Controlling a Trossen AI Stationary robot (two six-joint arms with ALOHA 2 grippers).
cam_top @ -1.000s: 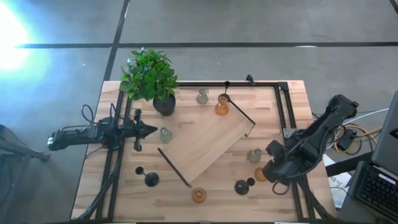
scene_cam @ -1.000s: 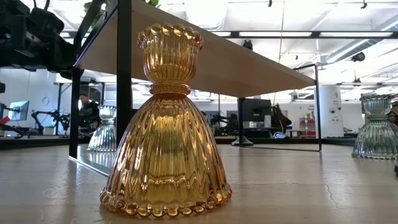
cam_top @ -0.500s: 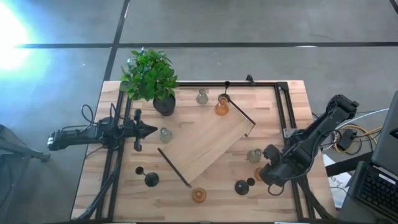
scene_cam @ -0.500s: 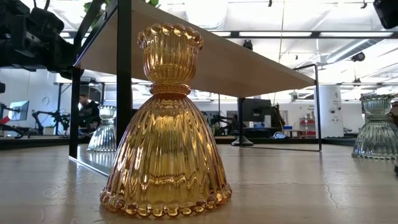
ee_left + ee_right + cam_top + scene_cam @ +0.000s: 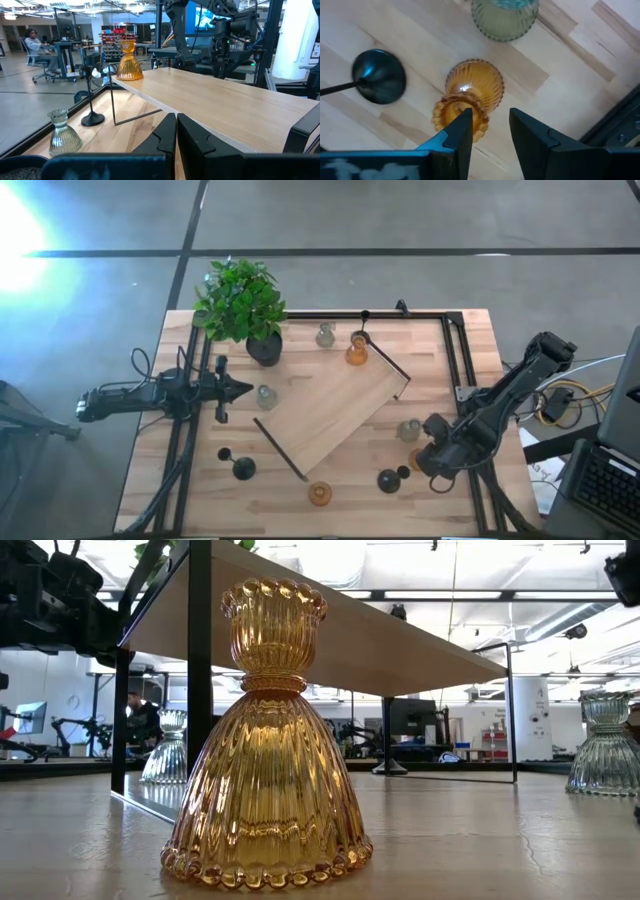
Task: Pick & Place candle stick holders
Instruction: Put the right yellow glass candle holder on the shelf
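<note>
The right tool [image 5: 487,131] hangs right over an amber glass holder [image 5: 468,100] near the right edge of the tabletop [image 5: 330,415], fingers parted with the holder's beaded top showing partly behind one of them, nothing pinched yet as far as I can see. Just beside that holder stand a pale green holder [image 5: 504,17] and a black holder [image 5: 378,76] with its thin stem.

How it'll handle, my guess: ribbed glass, stiff, a bit heavy for its size and slick, so it could skate out of a loose grip and chip if it drops. The narrow waist under the flared top looks like the sane place to grab, since the ribs and beads there give the fingers something to catch on. The fat skirt looks too wide and rounded.

The left tool [image 5: 176,131] is parked out at the left side of the tabletop, pinched tight on nothing, pointing across the raised wooden board [image 5: 225,102], where another amber one [image 5: 129,62] sits up on the far corner.

Hard to make out: from above, the right arm covers the target amber holder almost totally. The table-level camera is filled by a third amber holder [image 5: 266,740], so I can't judge how high the fingers sit against the glass
</note>
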